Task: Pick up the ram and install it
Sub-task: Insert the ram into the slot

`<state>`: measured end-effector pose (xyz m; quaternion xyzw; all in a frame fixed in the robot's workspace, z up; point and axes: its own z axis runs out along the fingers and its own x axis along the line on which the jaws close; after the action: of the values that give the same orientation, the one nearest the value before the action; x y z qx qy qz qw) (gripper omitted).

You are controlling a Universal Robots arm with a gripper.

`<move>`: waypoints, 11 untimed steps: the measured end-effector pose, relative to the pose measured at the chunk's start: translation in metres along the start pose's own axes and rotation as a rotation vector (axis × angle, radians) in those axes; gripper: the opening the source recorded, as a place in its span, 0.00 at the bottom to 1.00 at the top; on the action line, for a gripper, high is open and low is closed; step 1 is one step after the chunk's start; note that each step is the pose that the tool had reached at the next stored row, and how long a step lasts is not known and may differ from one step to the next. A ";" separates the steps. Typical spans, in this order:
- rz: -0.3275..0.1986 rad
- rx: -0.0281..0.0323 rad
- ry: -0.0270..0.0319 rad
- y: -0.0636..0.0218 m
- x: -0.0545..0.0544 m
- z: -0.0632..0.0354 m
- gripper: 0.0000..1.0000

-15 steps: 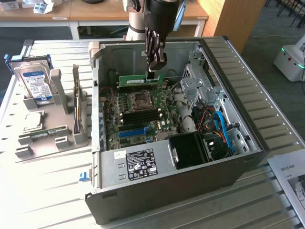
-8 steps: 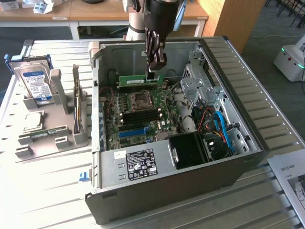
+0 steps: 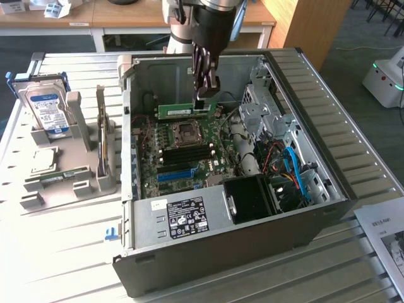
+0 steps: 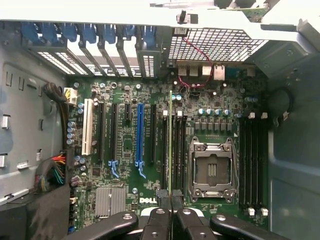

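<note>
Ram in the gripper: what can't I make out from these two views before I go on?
- Wrist view: the ram shows edge-on as a thin line, so its label and chips are hidden.
- Wrist view: which of the memory slots it lines up with cannot be told; the ram itself overlaps them.
- Exterior view: the gripper covers the ram's held end; its height above the motherboard is unclear.

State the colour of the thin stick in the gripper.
Green, with a white label; the thin circuit-board stick shows best in the exterior view.

Wooden desks [image 3: 126, 14] behind, dark floor [image 3: 356, 69] beyond
</note>
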<state>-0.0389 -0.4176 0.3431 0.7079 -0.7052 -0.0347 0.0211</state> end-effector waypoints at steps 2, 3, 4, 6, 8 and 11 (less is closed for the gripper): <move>0.000 0.0002 0.0001 -0.0002 0.000 0.0029 0.12; 0.000 0.0003 0.0001 -0.0004 0.000 0.0045 0.12; 0.000 0.0004 0.0001 -0.0005 0.000 0.0061 0.12; 0.000 0.0005 0.0001 -0.0007 0.000 0.0095 0.12; 0.000 0.0007 0.0000 -0.0010 0.000 0.0128 0.12; 0.000 0.0010 -0.0001 -0.0014 0.000 0.0177 0.12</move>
<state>-0.0389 -0.4176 0.3254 0.7079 -0.7052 -0.0344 0.0207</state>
